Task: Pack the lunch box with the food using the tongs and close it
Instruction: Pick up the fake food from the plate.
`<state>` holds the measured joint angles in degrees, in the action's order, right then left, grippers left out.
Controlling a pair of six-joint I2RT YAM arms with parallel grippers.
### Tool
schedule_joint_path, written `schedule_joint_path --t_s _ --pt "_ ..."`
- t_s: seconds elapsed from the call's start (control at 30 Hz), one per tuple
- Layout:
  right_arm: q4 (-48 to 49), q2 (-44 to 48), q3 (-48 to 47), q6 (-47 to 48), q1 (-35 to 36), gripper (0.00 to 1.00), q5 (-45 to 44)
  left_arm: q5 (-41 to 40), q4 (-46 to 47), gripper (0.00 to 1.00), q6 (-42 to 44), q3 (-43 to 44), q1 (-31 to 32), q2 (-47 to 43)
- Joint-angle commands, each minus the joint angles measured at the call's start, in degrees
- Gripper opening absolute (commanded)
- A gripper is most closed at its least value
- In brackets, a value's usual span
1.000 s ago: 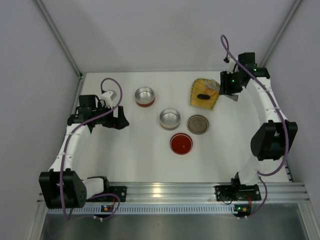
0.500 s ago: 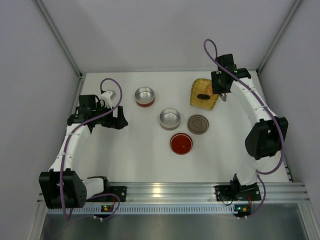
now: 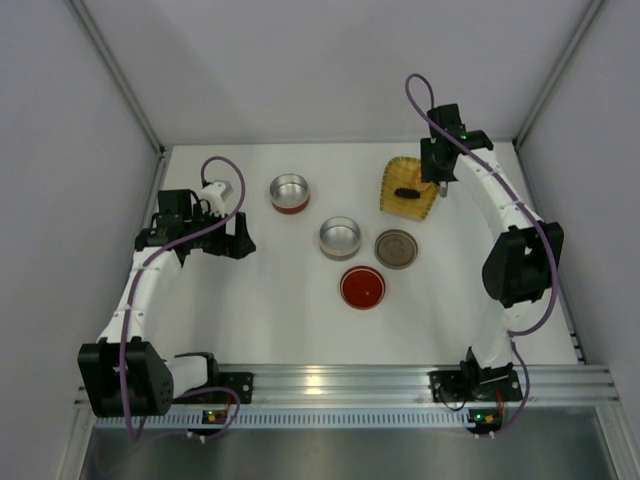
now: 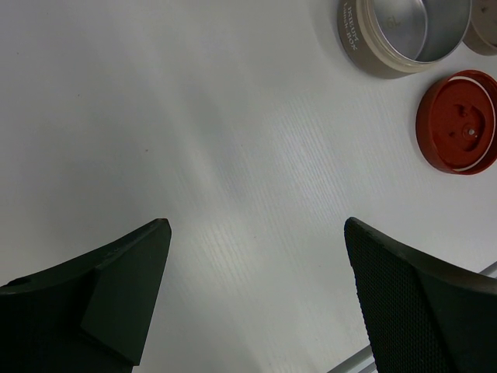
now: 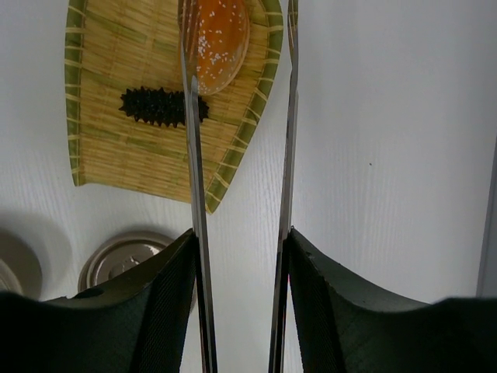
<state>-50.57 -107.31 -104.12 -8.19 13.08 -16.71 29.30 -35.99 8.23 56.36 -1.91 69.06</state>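
Note:
My right gripper (image 5: 241, 233) is shut on the tongs (image 5: 192, 155), pressing on both thin metal arms, which still stand apart. The tongs point at the far end of the yellow woven tray (image 5: 132, 159). Their left arm crosses the rounded orange food piece (image 5: 221, 35), and their right arm hangs over the white table beside the tray. The black spiky piece (image 5: 159, 106) lies just left of the left arm. In the top view this gripper (image 3: 441, 175) is at the tray's right edge. My left gripper (image 4: 256, 225) is open and empty over bare table.
Two open round lunch box tins (image 3: 289, 190) (image 3: 339, 237) stand mid-table. A grey metal lid (image 3: 396, 248) and a red lid (image 3: 362, 287) lie in front of them. White walls enclose the table on three sides.
My right arm has swung slightly left at the tray's right edge, with the tongs. The tongs' arms have spread slightly. The left arm has not moved.

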Motion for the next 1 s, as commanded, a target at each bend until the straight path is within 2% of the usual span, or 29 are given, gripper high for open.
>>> schedule_joint_path --t_s 0.0,0.47,0.73,0.97 --pt "2.31 -0.53 -3.55 -1.57 1.16 0.48 -0.34 0.58 2.32 0.98 1.17 -0.46 -0.37 0.2" --pt "2.4 -3.87 -3.46 -3.33 2.74 0.5 1.5 -0.73 3.12 0.98 1.35 -1.69 -0.28 -0.33" --pt "2.14 -5.54 -2.76 -4.12 2.91 0.5 -2.19 -0.47 3.73 0.98 1.35 -2.48 -0.29 -0.33" --pt "2.4 -5.11 -1.53 -3.94 2.83 0.46 -1.22 -0.03 4.43 0.98 0.91 -2.22 -0.28 0.38"
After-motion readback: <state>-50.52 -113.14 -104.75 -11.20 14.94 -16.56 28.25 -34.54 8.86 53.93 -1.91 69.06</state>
